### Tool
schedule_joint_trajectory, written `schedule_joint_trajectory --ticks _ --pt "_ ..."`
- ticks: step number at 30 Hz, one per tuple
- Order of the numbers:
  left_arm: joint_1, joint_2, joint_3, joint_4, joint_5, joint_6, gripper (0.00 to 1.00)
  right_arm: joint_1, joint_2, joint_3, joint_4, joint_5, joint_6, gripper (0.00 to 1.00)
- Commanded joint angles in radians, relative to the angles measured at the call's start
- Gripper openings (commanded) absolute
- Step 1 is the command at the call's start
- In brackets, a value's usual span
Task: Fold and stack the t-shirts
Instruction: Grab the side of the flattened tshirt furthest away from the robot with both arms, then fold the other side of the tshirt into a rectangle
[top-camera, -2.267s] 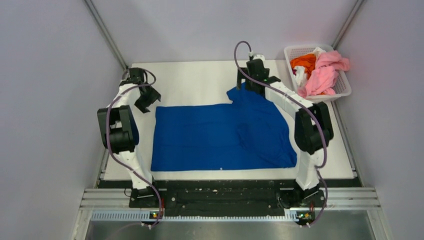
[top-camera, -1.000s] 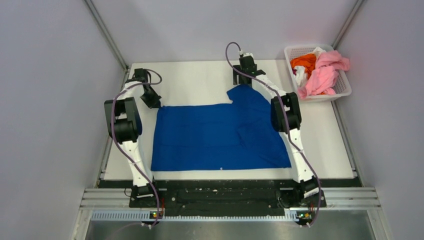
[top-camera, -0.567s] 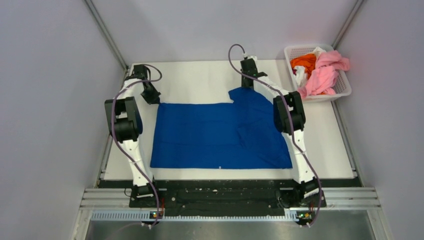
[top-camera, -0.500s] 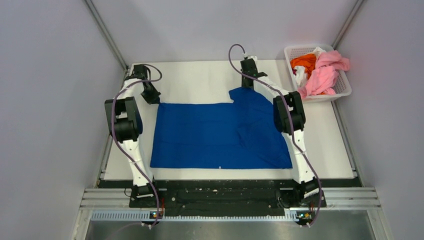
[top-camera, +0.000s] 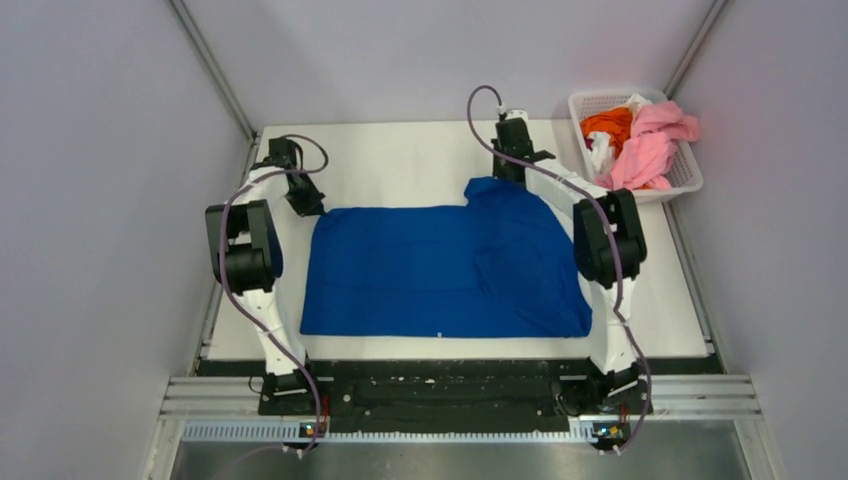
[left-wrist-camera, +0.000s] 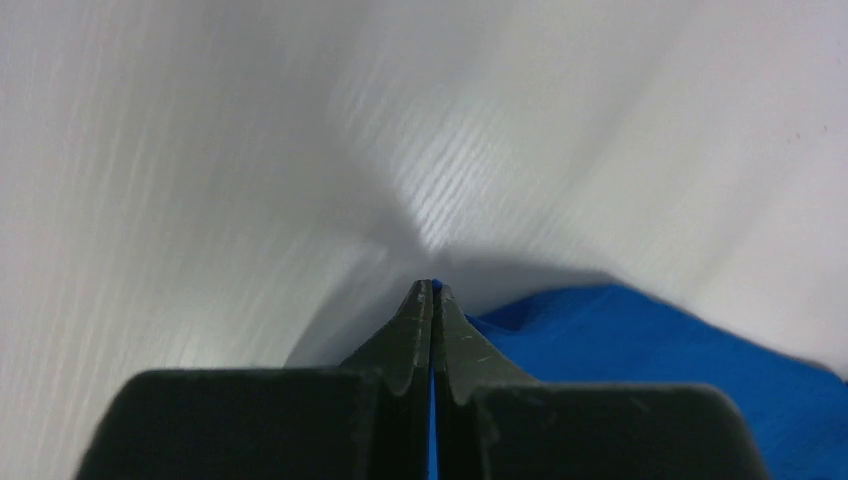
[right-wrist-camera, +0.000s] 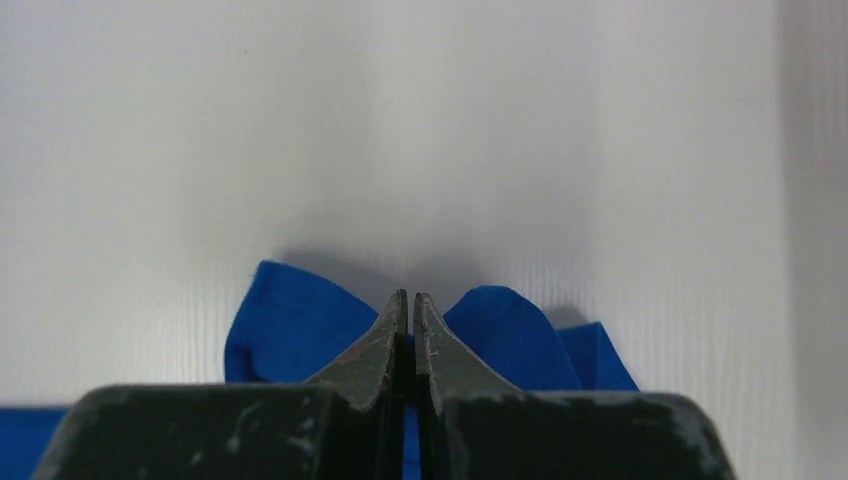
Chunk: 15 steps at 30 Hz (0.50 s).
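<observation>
A royal blue t-shirt (top-camera: 440, 270) lies spread flat on the white table, plain side up, a sleeve bulging at its far right. My left gripper (top-camera: 305, 204) is shut on the shirt's far left corner; in the left wrist view blue cloth (left-wrist-camera: 640, 340) shows between the closed fingers (left-wrist-camera: 433, 290). My right gripper (top-camera: 510, 172) is shut on the far right sleeve edge, where the right wrist view shows blue folds (right-wrist-camera: 290, 320) bunched either side of the tips (right-wrist-camera: 408, 298). Pink (top-camera: 650, 145), orange (top-camera: 608, 124) and white (top-camera: 600, 150) t-shirts are heaped in the basket.
A white lattice basket (top-camera: 690, 178) stands at the table's far right corner, beside the right arm. Grey walls close in on both sides. The black rail with both arm bases (top-camera: 440, 385) runs along the near edge.
The right gripper, open a second ago at the sleeve, has shut on the cloth. The right arm's elbow swung outward to the right. The left gripper has also shut on the far left corner.
</observation>
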Motion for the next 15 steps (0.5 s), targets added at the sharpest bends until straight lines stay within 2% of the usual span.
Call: schedule_joint_trajectory --ticks 1,8,15 --pt "-0.016 -0.164 -0.08 0.087 0.026 0.028 0.0 0.015 -0.244 -0.158 0.096 -0.052 -0.012 0.0" --pt "-0.022 -0.335 -0.274 0.15 0.023 0.022 0.0 0.084 -0.493 -0.413 0.095 -0.017 -0.001 0.0" --pt "-0.023 -0.5 -0.437 0.182 -0.03 0.009 0.0 0.159 -0.722 -0.588 0.01 0.111 0.035 0.0"
